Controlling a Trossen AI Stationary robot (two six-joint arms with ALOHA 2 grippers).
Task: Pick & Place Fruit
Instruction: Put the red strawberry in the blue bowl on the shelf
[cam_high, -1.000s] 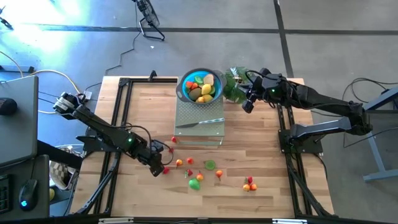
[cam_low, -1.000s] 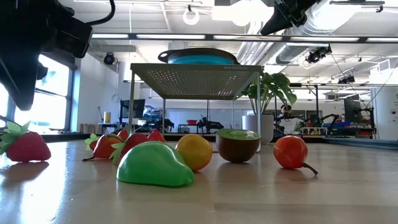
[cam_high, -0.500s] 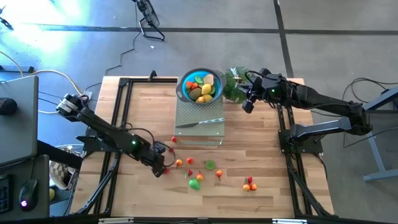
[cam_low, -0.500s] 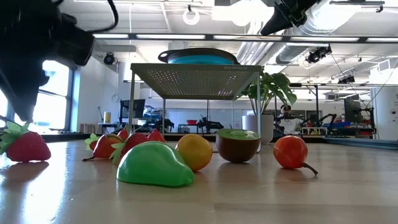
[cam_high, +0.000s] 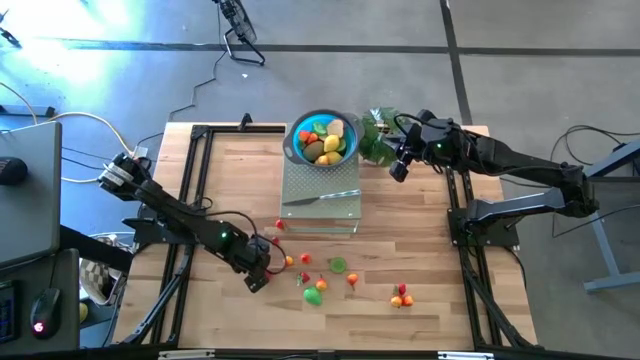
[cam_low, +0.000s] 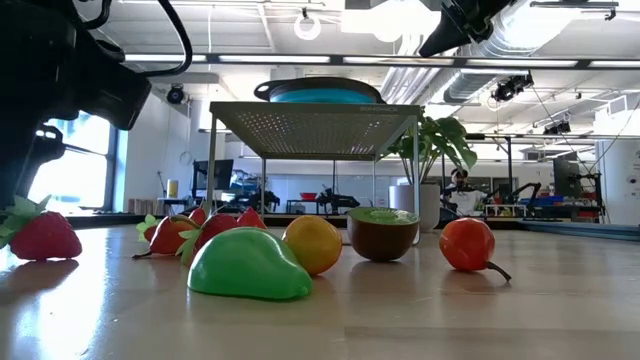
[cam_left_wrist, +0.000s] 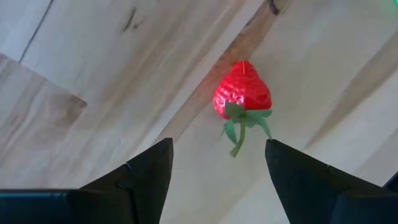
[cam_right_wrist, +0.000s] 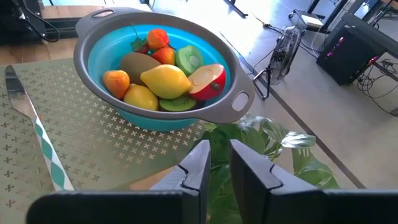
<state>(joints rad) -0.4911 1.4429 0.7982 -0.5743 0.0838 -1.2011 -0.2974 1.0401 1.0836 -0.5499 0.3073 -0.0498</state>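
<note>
The blue bowl (cam_high: 322, 139), at twelve o'clock on the raised mesh stand (cam_high: 320, 198), already holds several fruits. More lie loose on the tabletop (cam_high: 420, 250) toward six o'clock. The left gripper (cam_left_wrist: 217, 163), fingers spread, hovers over a strawberry (cam_left_wrist: 242, 96). The right gripper (cam_right_wrist: 219, 163) waits by the bowl, fingers nearly pressed together, empty.

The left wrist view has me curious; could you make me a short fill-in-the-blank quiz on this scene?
1. The left end effector hovers open over a red ____.
2. The blue bowl sits on a metal ____.
3. Beside the bowl, on the rack, lies a silver ____.

Missing words: strawberry; rack; knife.
</note>
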